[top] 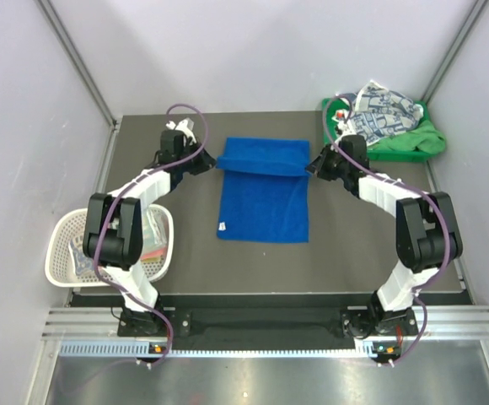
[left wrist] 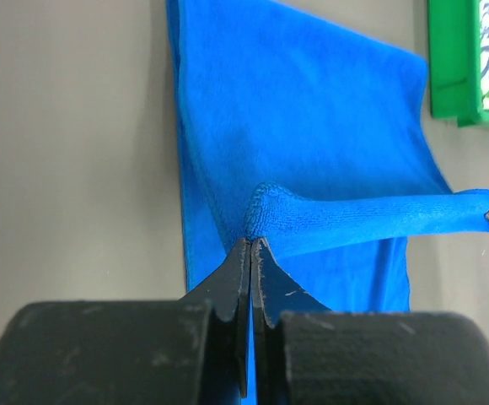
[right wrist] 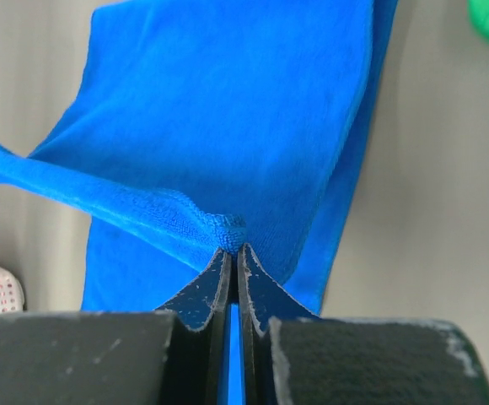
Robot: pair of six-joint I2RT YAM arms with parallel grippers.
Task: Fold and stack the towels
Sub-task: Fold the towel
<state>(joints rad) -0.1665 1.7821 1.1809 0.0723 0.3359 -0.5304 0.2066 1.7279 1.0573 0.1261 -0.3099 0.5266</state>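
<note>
Nearest is a white mesh basket (top: 56, 253), sitting off the left side of the dark worktop (top: 346, 253). In the middle of the worktop lies the royal blue towel (top: 263, 202). It's plain and plush, with a tiny white tag (top: 223, 226) at its near left corner, and the near half is flat. The far edge is lifted and pulled taut. The left hand (left wrist: 251, 245) is pinched tight on the far left corner and the right hand (right wrist: 232, 251) on the far right one. Way back on the right, a green tray (top: 333, 105) holds a crumpled white towel with navy print (top: 384, 110) over a green towel (top: 417, 139).
</note>
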